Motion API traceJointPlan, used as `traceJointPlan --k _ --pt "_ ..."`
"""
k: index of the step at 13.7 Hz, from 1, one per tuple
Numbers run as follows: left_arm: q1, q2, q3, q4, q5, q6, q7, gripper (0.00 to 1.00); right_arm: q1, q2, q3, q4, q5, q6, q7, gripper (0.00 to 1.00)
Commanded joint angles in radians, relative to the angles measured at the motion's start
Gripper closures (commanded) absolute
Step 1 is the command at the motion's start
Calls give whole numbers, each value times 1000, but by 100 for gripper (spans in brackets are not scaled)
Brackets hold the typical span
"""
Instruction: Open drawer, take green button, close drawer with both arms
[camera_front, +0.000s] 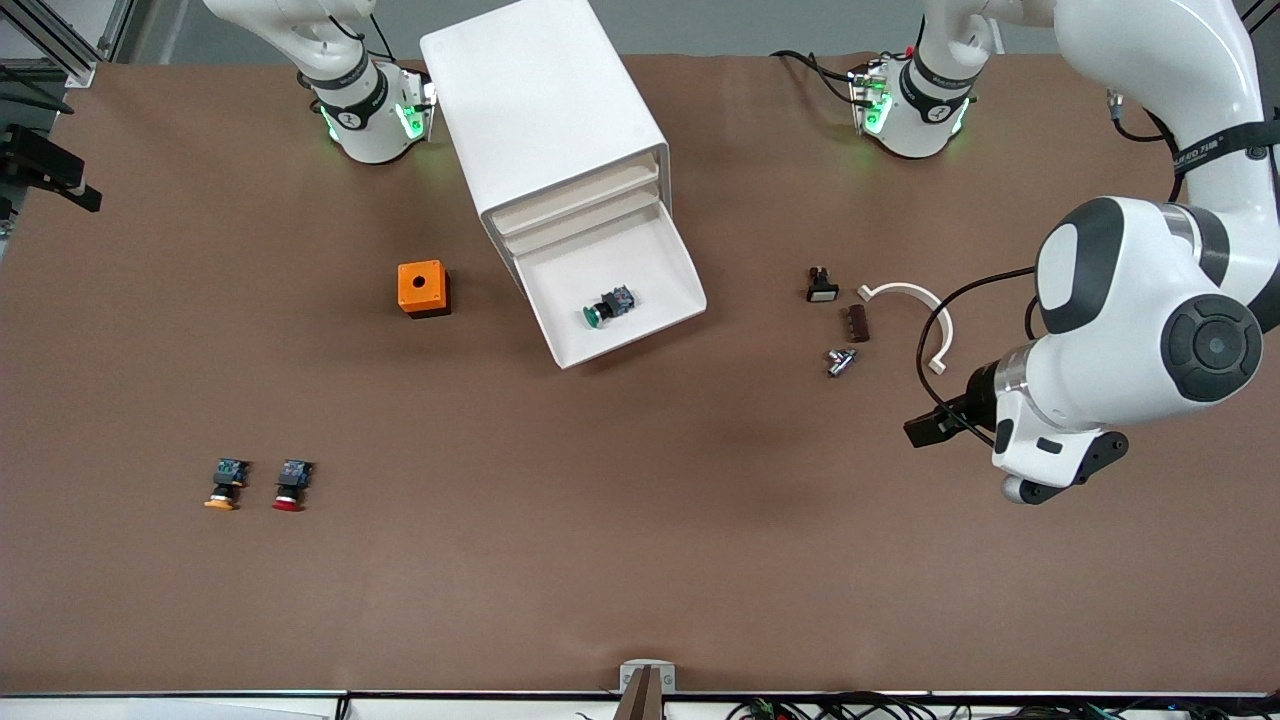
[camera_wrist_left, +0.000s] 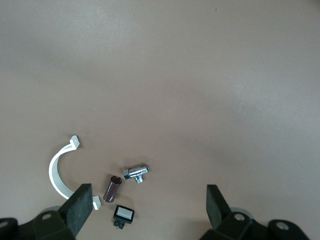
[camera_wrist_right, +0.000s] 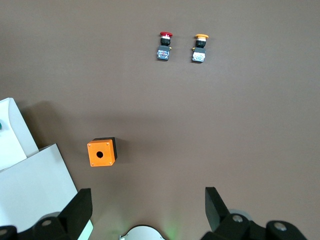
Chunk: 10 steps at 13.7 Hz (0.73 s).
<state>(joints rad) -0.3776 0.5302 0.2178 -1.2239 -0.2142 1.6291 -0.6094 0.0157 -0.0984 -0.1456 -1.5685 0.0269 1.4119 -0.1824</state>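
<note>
White jointed arms (camera_front: 1130, 330) with black bands, green-lit bases.

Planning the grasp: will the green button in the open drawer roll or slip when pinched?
The green button lies on its side in the drawer, so its round cap may let it roll. The blocky rear probably gives flatter faces to pinch. It looks small and rigid, likely light.

Brown table (camera_front: 640, 560); white cabinet (camera_front: 545, 110) and drawer (camera_front: 675, 255); green-capped button (camera_front: 607, 305); orange box (camera_front: 423, 288); red-capped button (camera_front: 291, 485); yellow-capped button (camera_front: 226, 484); white curved clip (camera_front: 915, 300).
</note>
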Motion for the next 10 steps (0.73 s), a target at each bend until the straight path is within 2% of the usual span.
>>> traceJointPlan --k 1,10 --pt "-6 -26 0 -23 24 6 16 0 7 -24 0 -24 -10 2 0 0" --pt "-9 -21 0 -23 22 40 16 0 12 -26 4 -24 -9 2 4 0"
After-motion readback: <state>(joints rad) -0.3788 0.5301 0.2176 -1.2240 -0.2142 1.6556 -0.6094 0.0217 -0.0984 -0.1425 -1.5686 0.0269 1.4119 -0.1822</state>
